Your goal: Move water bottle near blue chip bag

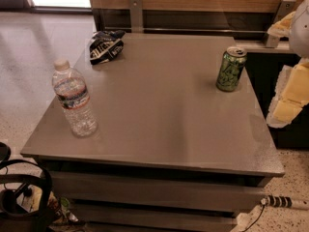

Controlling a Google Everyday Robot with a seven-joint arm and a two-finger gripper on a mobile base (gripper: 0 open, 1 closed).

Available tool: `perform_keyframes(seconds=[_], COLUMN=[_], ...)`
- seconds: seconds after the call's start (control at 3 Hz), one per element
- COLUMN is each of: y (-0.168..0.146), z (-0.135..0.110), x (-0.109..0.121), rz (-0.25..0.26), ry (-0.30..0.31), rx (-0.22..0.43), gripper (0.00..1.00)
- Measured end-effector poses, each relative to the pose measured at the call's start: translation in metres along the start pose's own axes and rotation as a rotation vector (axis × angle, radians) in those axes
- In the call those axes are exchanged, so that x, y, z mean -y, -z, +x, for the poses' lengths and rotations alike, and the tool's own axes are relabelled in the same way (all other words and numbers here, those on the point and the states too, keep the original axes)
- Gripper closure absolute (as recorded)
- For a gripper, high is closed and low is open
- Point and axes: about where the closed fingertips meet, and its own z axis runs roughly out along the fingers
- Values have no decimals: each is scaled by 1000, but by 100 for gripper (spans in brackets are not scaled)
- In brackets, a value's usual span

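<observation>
The water bottle [73, 99], clear and ribbed with a white cap and a red-blue-white label, stands upright near the front left corner of the grey table [159, 115]. The blue chip bag [105, 46], dark navy and wrinkly with white lettering, lies at the table's far left corner. My gripper [291, 96], white and yellow, hangs at the right edge of the view, beyond the table's right side and far from both the bottle and the bag. It holds nothing that I can see.
A green soda can [231, 69] stands upright near the table's far right edge. A wooden wall panel with metal brackets [136, 13] runs behind the table. Dark cables and gear [24, 197] lie on the floor at front left.
</observation>
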Motion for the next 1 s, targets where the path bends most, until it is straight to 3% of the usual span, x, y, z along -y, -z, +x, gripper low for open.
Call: perform_keyframes(seconds=[0.67, 1.0], y=[2, 0], z=[-9, -32], x=[-2, -12], rz=[1, -11], ry=[16, 27], rx=[18, 108], gripper=[0, 0])
